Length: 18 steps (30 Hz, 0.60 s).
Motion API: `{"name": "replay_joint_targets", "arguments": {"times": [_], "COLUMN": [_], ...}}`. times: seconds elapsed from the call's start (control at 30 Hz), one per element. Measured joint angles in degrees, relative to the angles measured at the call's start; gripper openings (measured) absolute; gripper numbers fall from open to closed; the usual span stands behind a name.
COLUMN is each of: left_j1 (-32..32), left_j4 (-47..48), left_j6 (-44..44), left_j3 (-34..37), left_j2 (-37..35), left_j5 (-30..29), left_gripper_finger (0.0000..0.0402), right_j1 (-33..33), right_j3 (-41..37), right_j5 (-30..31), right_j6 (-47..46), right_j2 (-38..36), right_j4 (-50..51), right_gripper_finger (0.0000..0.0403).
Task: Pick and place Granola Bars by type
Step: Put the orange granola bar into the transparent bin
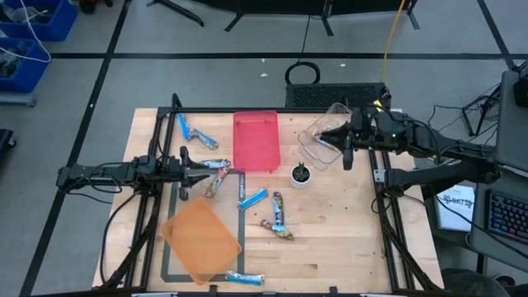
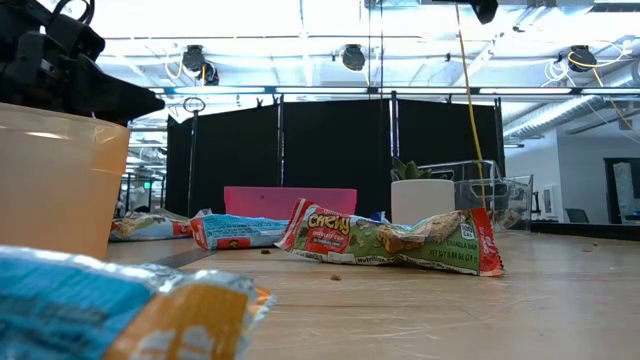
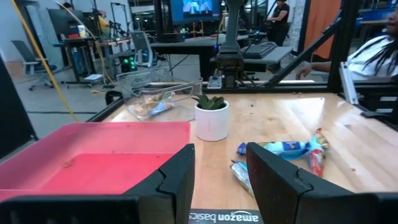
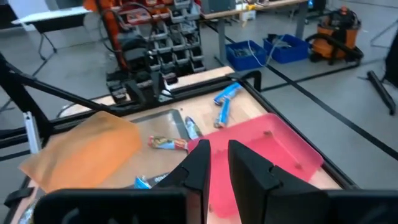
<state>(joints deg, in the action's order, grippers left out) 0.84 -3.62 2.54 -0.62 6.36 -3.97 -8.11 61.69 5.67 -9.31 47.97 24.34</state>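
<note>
1. Wooden table (image 1: 346, 239) stands on a grey floor marked with black tape lines; behind it the low view shows black partition panels and ceiling lights.
2. Three containers lie on the table: a pink tray (image 1: 256, 140) near the far middle, an orange tray (image 1: 200, 239) at the near left, and a clear bin (image 1: 323, 136) at the far right.
3. The pink tray holds no bar. The clear bin has something tan inside – the left wrist view (image 3: 155, 106) shows it.
4. The Granola Bars (image 1: 277, 210) lie loose on the wood: blue ones at the far left, several between the trays, one blue at the near edge.
5. A small potted plant (image 1: 301, 174) in a white cup stands just beside the pink tray.
6. The left gripper (image 1: 198, 172) hangs over the bars left of the pink tray, its fingers (image 3: 177, 180) apart with a moderate gap and holding nothing.
7. The right gripper (image 1: 345, 148) is at the clear bin – its fingers (image 4: 199, 165) stand narrow, nothing between them.
8. Only the low view reads the green-red wrapper (image 2: 390, 240) closely.
</note>
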Motion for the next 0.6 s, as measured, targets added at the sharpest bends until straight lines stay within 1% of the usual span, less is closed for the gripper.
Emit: {"name": "replay_joint_targets", "arguments": {"times": [0.2, 0.37, 0.6], "left_j1": [0.0, 0.0, 0.0], "left_j4": [0.0, 0.0, 0.0], "left_j6": [0.2, 0.1, 0.0], "left_j3": [0.0, 0.0, 0.0], "left_j2": [0.0, 0.0, 0.0], "left_j5": [-0.6, -0.6, -0.6], "left_gripper_finger": [0.0148, 0.0147, 0.0147], "right_j1": [1.9, 3.2, 3.4], "right_j3": [0.0, 0.0, 0.0], "right_j5": [0.1, 0.2, 0.7], "right_j6": [-0.1, -1.1, -1.0], "right_j2": [1.4, 3.6, 6.7], "right_j4": [-3.4, -9.0, -13.6], "right_gripper_finger": [0.005, 0.005, 0.005]}}
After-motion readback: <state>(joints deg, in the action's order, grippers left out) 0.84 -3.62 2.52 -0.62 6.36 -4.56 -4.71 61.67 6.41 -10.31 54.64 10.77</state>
